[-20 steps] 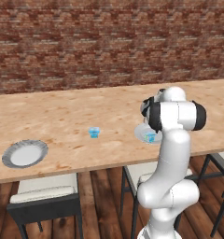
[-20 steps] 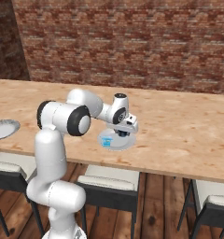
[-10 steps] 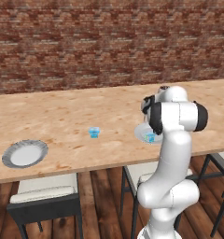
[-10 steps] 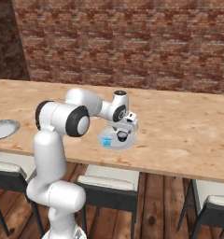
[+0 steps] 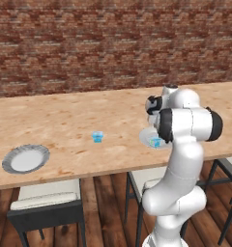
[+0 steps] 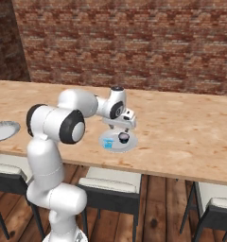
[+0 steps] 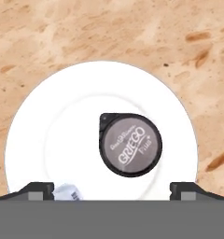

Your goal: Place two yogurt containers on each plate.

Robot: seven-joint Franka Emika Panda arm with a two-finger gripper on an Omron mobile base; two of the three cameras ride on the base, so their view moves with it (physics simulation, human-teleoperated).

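A white plate (image 7: 48, 121) lies right under my gripper (image 7: 112, 189), whose fingertips (image 7: 37, 189) stand wide apart with nothing between them. On this plate stands a yogurt container (image 7: 130, 144) with a dark grey lid reading GRIEGO. A light-blue yogurt container (image 6: 107, 144) sits beside it on the same plate (image 6: 129, 145), near the counter's front edge. My gripper (image 6: 125, 126) hovers just above them. A third light-blue container (image 5: 97, 137) stands alone on the counter. The second plate (image 5: 25, 159), grey-rimmed, holds nothing and lies far to the left.
The long wooden counter (image 5: 65, 120) runs along a brick wall (image 5: 89, 43). Chairs (image 5: 48, 200) are tucked under its front edge. My own arm (image 5: 185, 125) blocks part of the near plate in the left base view.
The jaws have opened and let go of the dark-lidded container, which now stands on the plate. The hand has lifted slightly above it.
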